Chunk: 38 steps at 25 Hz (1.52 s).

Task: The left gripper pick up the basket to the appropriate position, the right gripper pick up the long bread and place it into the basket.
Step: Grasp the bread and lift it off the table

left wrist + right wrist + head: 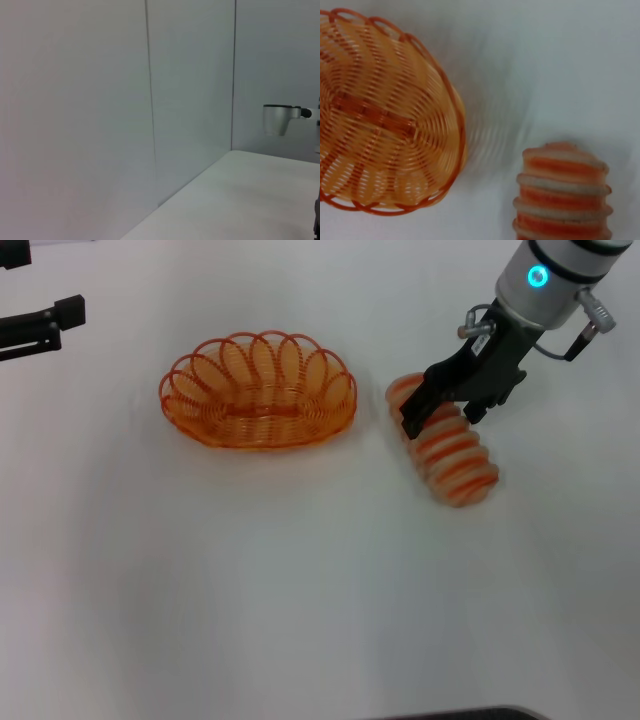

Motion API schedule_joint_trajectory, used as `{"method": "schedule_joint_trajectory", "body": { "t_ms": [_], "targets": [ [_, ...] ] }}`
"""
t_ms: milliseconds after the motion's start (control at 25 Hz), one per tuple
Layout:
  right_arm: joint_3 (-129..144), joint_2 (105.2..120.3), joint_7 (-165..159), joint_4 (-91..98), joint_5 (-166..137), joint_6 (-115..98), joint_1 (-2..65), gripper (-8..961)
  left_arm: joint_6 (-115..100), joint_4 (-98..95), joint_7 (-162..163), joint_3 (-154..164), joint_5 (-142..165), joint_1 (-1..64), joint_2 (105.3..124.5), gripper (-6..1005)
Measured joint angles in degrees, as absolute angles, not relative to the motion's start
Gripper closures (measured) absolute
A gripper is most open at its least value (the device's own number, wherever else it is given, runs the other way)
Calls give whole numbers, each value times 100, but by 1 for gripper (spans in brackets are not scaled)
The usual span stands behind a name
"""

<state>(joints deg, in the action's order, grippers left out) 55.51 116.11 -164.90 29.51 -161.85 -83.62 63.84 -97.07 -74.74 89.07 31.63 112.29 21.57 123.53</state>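
We find the basket standing upright on the white table, left of centre and toward the far side, with nothing in it. We judge it already set where the right arm can reach it, its open mouth facing up to receive the loaf.

The long bread lies flat on the table just to the right of the basket, apart from it, its length running from far-left to near-right. In the right wrist view the basket and the bread show a bare strip of table between them.

The right gripper hangs directly over the far half of the bread, jaws spread wide and holding nothing. One finger sits at the left flank of the loaf and the other toward its right; we cannot tell whether either touches it. We judge this a straddling approach across the loaf's narrow width, ahead of closing.

The left gripper is parked at the far left edge, well apart from the basket.
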Motion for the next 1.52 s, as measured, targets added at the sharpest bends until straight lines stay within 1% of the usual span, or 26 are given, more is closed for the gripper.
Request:
{"method": "schedule_joint_trajectory", "body": {
  "t_ms": [120, 600, 840, 1320, 1440, 1520],
  "targets": [
    [5687, 11647, -16558, 2939, -16188, -8350, 6386, 29, -9725, -7447, 8872, 3164, 11227, 2156, 12349, 150],
    [5969, 11655, -16712, 2880, -16196, -8363, 6382, 33, -9759, -7345, 8789, 3156, 11225, 2153, 12348, 150],
    [6036, 11709, -16803, 2830, -16199, -8260, 6333, 35, -9766, -7306, 8784, 3164, 11223, 2153, 12349, 150],
    [6064, 11724, -16783, 2771, -16198, -8139, 6306, 39, -9746, -7209, 8771, 3161, 11230, 2177, 12356, 151],
    [6065, 11724, -16748, 2834, -16198, -8138, 6266, 222, -9739, -7201, 8771, 3140, 11229, 2182, 12353, 151],
    [6064, 11722, -16727, 2998, -16198, -8141, 6193, 255, -9731, -7198, 8771, 3134, 11226, 2189, 12352, 151]
  ]
}}
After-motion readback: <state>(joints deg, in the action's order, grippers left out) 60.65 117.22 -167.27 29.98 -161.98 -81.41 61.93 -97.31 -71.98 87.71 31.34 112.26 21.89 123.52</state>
